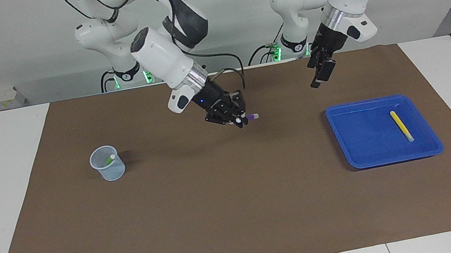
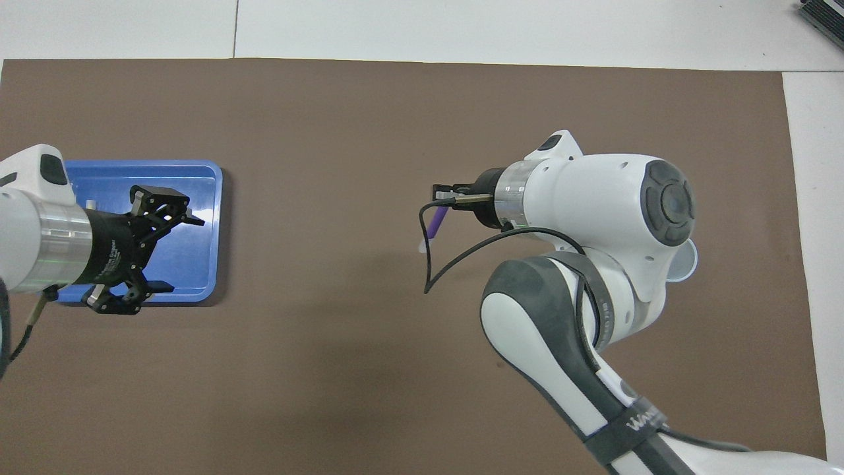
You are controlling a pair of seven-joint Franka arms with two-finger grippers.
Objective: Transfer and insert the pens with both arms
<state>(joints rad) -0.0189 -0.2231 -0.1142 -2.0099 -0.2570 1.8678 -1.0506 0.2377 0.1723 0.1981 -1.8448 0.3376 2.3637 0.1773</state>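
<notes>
A brown mat (image 1: 240, 215) covered the worktop; green pen (image 1: 109, 159) sat in the cup (image 1: 108, 163); right tool (image 1: 237, 120) clenched the purple pen (image 1: 251, 117) mid-mat; left tool (image 1: 321, 73) hung released over the tray; yellow pen (image 1: 402, 126) remained in the tray (image 1: 359, 159).

- Left pincer (image 2: 155, 247): white lettering printed along the black body, too small to make out.
- Right arm (image 2: 593, 369): dark strap around the lower link in the overhead view carries white capitals beginning "WAN"; the remainder is hidden where the strap curves around the link.
</notes>
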